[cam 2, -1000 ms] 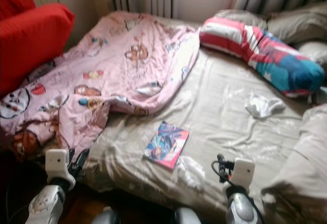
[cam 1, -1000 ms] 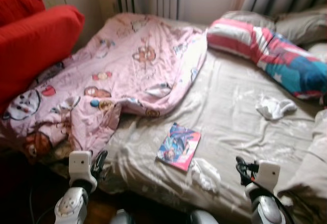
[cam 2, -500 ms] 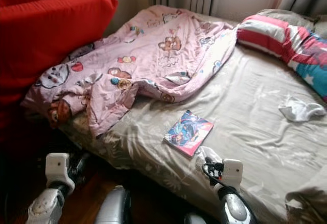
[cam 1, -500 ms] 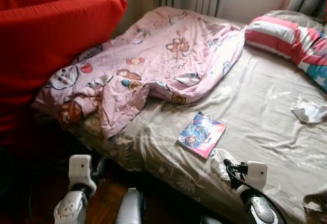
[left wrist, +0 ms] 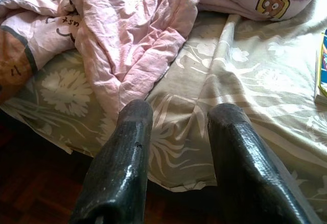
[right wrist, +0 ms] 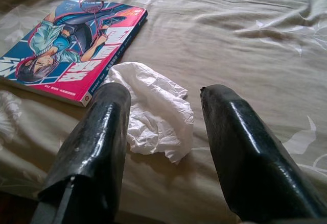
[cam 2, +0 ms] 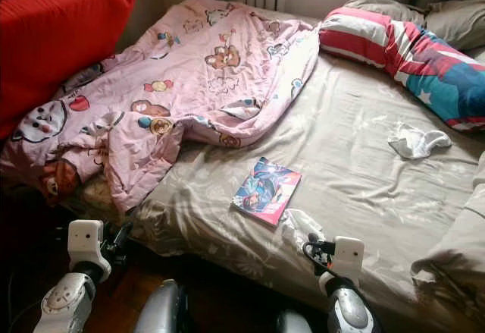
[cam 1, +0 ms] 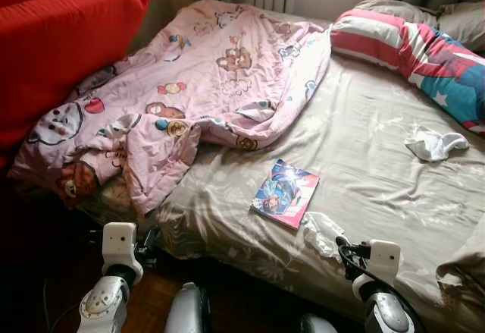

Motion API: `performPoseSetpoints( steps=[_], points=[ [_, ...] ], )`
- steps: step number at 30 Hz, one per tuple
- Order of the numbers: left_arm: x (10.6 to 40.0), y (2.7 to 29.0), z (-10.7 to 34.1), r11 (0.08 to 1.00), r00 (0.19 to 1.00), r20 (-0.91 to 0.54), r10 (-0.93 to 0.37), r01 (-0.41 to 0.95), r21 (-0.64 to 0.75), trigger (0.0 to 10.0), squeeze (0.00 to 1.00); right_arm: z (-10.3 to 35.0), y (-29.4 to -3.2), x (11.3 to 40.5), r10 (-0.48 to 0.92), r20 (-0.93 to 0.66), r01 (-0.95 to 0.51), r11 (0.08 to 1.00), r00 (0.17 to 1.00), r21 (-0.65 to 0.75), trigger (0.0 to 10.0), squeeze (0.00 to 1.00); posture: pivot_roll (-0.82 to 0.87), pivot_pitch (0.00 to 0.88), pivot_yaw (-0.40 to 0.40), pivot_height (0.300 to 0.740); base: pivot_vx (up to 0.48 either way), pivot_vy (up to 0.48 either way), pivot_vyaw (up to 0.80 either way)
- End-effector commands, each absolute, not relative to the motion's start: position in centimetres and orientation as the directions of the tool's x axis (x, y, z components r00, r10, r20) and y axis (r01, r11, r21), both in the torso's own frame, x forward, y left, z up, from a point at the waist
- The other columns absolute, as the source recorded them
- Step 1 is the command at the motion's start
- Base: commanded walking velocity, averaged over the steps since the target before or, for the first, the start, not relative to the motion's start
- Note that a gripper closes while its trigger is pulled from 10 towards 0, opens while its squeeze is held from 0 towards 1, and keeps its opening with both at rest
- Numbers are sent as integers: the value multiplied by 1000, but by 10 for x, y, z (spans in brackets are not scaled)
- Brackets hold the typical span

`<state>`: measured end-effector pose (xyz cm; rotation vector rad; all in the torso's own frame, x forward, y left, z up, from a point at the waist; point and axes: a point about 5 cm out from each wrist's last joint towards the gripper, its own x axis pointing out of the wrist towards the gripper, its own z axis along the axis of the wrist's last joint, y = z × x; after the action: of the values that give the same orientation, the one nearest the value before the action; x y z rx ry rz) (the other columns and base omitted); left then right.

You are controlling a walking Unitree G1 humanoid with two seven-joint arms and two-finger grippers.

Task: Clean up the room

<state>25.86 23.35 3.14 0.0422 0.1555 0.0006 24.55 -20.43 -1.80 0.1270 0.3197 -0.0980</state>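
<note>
I see my right gripper [right wrist: 162,132] spread wide over the crumpled white tissue [right wrist: 153,109] — colourful comic book [cam 1: 286,193] mid-frame; left gripper [left wrist: 184,147] likewise parted.

Red sofa [cam 1: 61,52]: cut off by the upper and left edges of the head views; its base is lost in shadow. Striped pillow [cam 1: 413,48]: runs out of the right edge. Comic book [left wrist: 322,66]: in the left wrist view only a sliver shows at the edge. Crumpled tissue [right wrist: 153,109]: partly hidden behind the right gripper's fingers [right wrist: 97,147]. Pink blanket [cam 1: 189,83]: its cartoon lettering shows only in part in the left wrist view. Bed [cam 1: 364,166]: near corner cropped.
</note>
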Motion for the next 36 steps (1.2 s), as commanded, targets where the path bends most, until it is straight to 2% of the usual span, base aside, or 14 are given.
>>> performPoseSetpoints(
  steps=[1, 23, 31, 32, 34, 35, 36],
  points=[
    [259, 236, 31, 999, 987, -162, 11, -4, 44, 10000, 0, -20, -204, 245, -82, -333, 125, 986, 939, 108, 10000, 0, -27, 128, -1, 636, 270, 0, 0],
    [262, 236, 34, 999, 988, -151, 12, -6, 44, 10000, 0, -25, -210, 240, -128, -377, 166, 984, 917, 70, 10000, 0, -24, 142, 1, 636, 287, 0, 0],
    [261, 235, 38, 998, 990, -140, 11, -3, 56, 10000, 0, -27, -205, 245, -70, -428, 88, 996, 901, 23, 10000, 0, -8, 177, 2, 636, 0, 0, 0],
    [261, 235, 39, 998, 990, -138, 11, -3, 55, 10000, 0, -27, -206, 246, -70, -426, 89, 996, 902, 26, 10000, 157, -3, 183, 2, 636, 0, 0, 0],
    [261, 235, 40, 999, 991, -135, 11, -4, 53, 10000, 0, -26, -207, 248, -72, -426, 95, 995, 902, 34, 10000, 157, 1, 187, 2, 636, 0, 0, 0],
    [262, 235, 42, 999, 992, -129, 10, -4, 50, 10000, 0, -24, -207, 251, -69, -431, 96, 995, 900, 41, 10000, 1000, 6, 201, 5, 636, 0, 0, 0],
    [263, 236, 46, 999, 993, -116, 6, -1, 46, 10000, 0, -22, -204, 257, -46, -444, 64, 998, 895, 26, 10000, 1000, 16, 217, 6, 636, 0, 0, 0]
  ],
)
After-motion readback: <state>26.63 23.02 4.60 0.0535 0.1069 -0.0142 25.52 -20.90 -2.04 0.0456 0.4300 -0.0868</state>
